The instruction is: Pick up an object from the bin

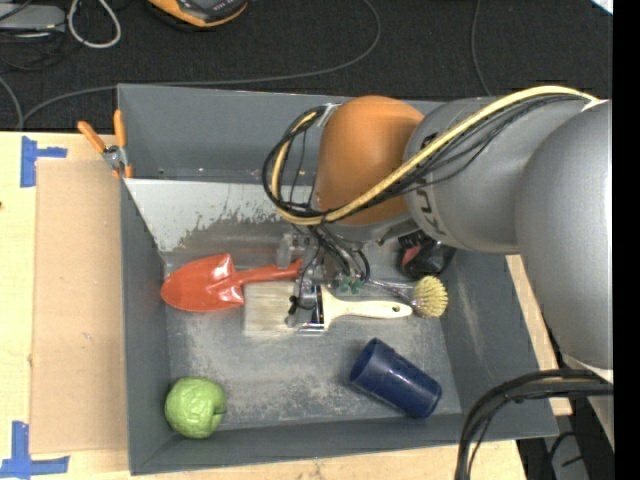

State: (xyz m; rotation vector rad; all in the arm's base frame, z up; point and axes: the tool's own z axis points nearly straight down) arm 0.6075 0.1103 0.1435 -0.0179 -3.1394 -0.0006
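Gripper (306,303): positioned over the metal band of one paintbrush (268,311) at the middle of the bin (200,138); whether spread or closed cannot be told. Paintbrush: pale bristles, cream handle, laid flat. Touching its bristles: one orange toy shovel (205,283). Nearby: one yellow-bristled scrub brush (431,295), one blue cup (395,378), one green apple (195,407).

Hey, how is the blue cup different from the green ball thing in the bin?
The blue cup is dark navy, while the green ball is bright lime. The cup is a tapered tube lying on its side, but the ball is round and apple-like. The cup lies right of the middle and the ball lies in the near left corner. Both rest on the bin floor, touching nothing else.
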